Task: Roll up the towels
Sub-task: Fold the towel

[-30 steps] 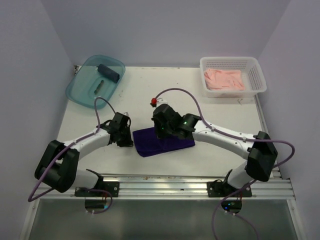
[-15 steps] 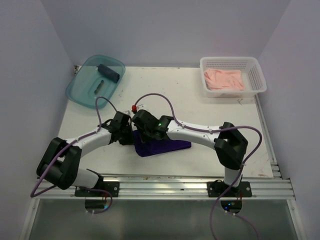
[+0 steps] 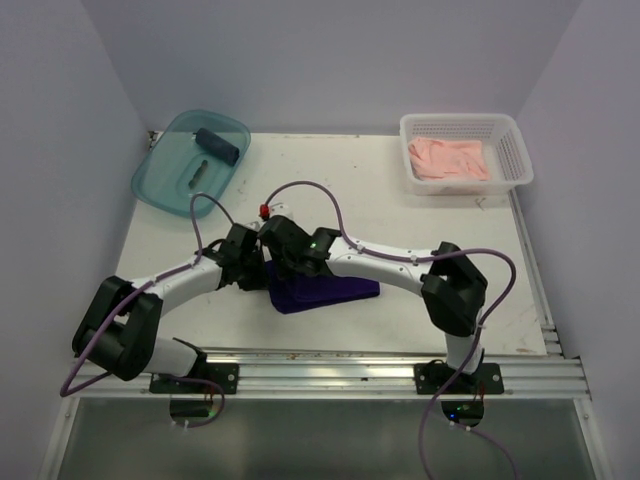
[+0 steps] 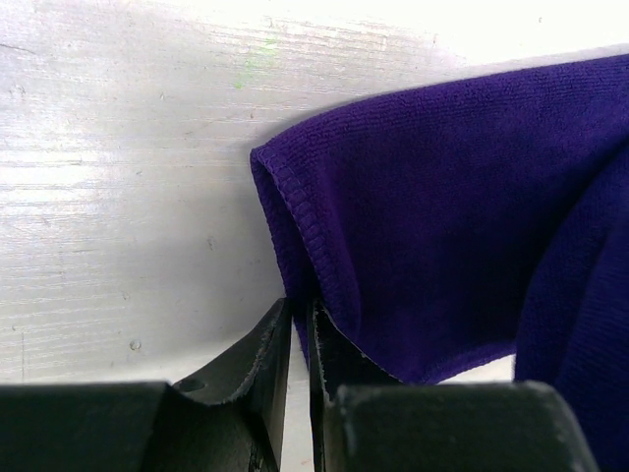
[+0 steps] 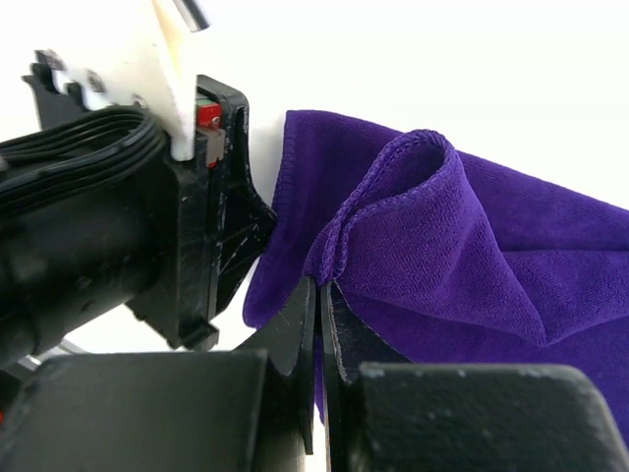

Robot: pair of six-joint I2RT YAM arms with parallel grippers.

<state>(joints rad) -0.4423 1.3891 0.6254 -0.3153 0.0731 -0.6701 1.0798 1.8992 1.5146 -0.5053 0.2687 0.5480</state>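
Observation:
The deep purple towel (image 3: 325, 291) lies on the white table, folded over toward its left end. My left gripper (image 3: 252, 272) is shut on the towel's left edge (image 4: 295, 236), low on the table. My right gripper (image 3: 280, 262) is shut on a lifted fold of the same towel (image 5: 413, 226), right beside the left gripper's head (image 5: 118, 226). A dark slate-blue towel (image 3: 219, 146) lies rolled in the teal tub (image 3: 165, 175) at the back left. Pale pink towels (image 3: 449, 159) lie flat in the white basket (image 3: 510, 135) at the back right.
The two gripper heads are almost touching over the towel's left end. Purple cables loop above both arms. A metal rail (image 3: 330, 372) runs along the near table edge. Walls close in on both sides.
My right gripper carried the towel's right edge leftward across the towel, folding it over until it met the left gripper. The left gripper stayed in place.

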